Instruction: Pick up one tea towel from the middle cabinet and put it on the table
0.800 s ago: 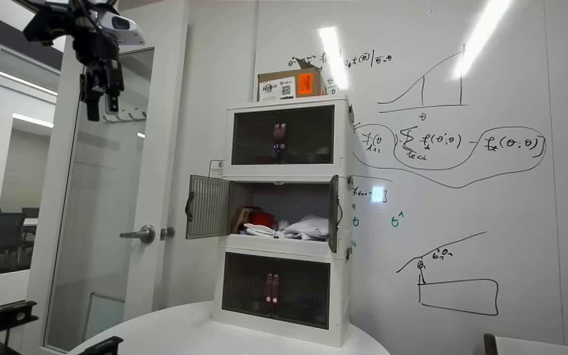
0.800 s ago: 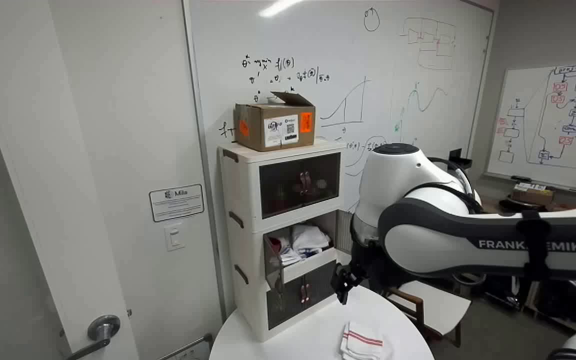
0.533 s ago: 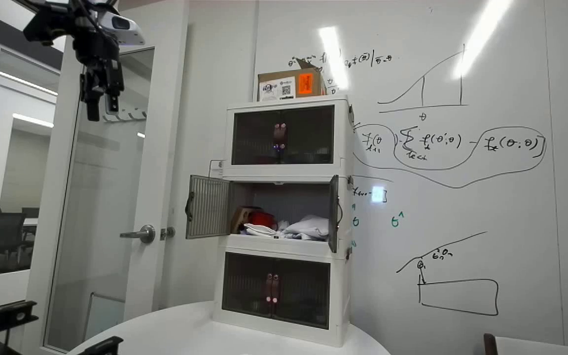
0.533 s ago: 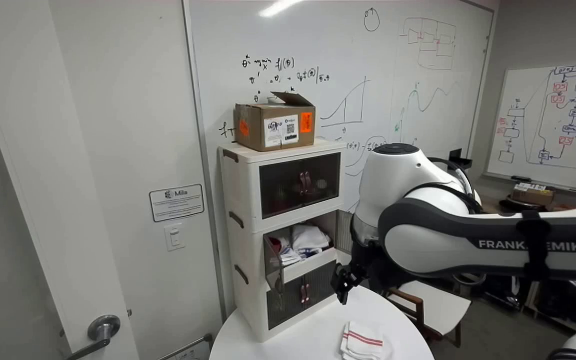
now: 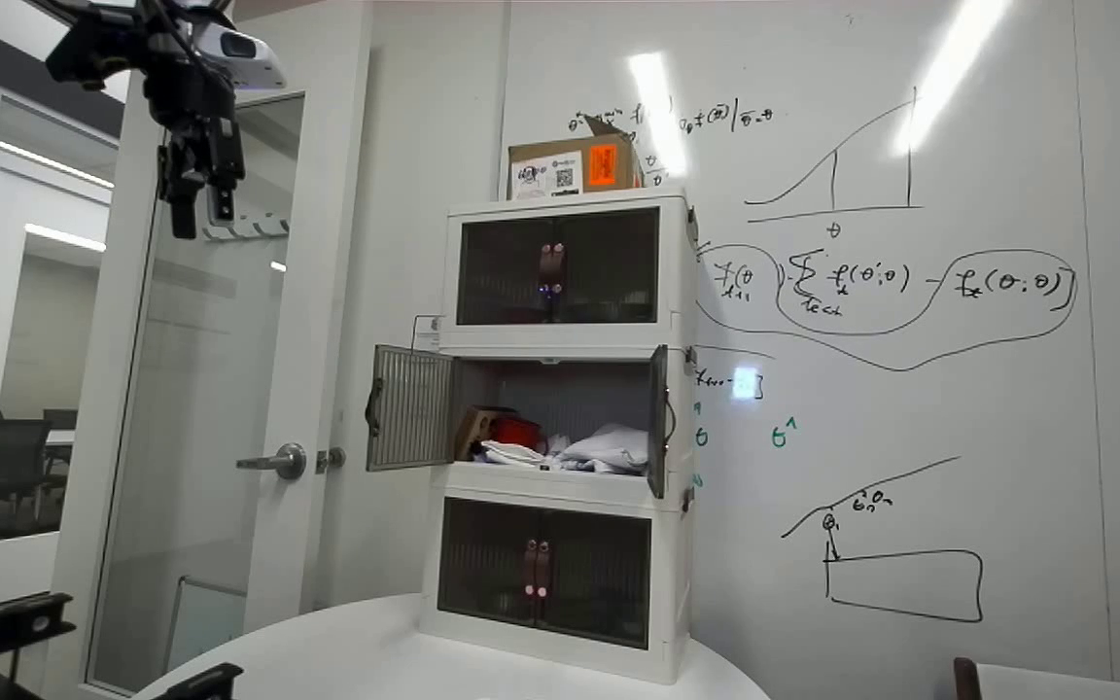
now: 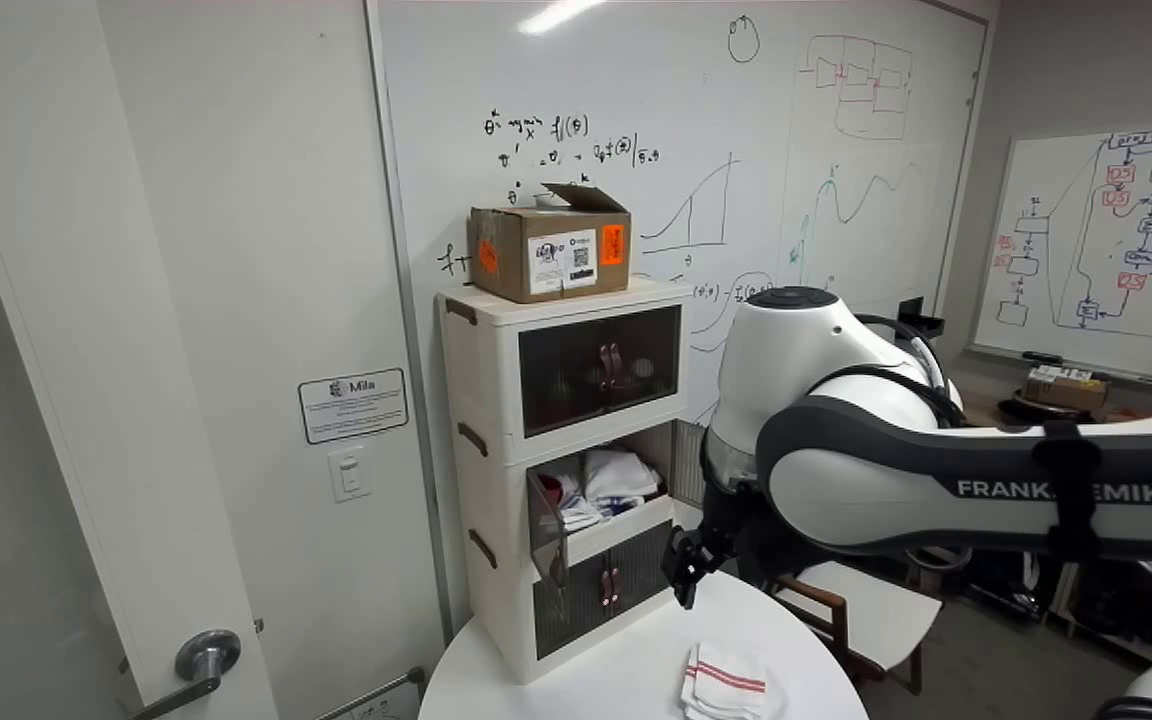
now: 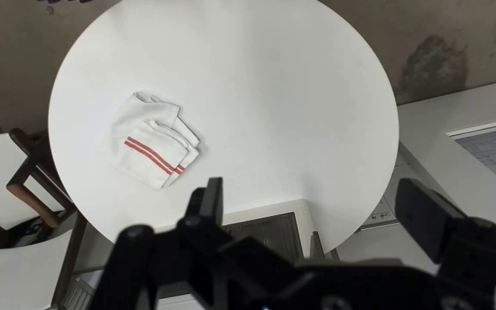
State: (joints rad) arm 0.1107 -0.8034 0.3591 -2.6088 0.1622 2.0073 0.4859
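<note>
White tea towels lie in a loose pile in the middle cabinet [image 5: 570, 394], seen in both exterior views as pale cloth [image 5: 609, 448] [image 6: 618, 474]. The middle cabinet [image 6: 621, 531] has both doors open. A folded white tea towel with red stripes [image 7: 153, 157] lies on the round white table [image 7: 282, 107]; it also shows in an exterior view [image 6: 726, 683]. I cannot tell whether it is one cloth or two. My gripper [image 7: 310, 196] is open and empty, pointing down high above the table, in front of the cabinet stack. It also shows in both exterior views [image 5: 202, 222] [image 6: 682, 582].
The open cabinet doors [image 5: 411, 408] [image 5: 658, 423] stick out on both sides. A red item [image 5: 517, 432] sits beside the towels inside. A cardboard box [image 6: 548, 252] stands on the stack. A chair [image 6: 876, 610] stands beside the table [image 6: 576, 690].
</note>
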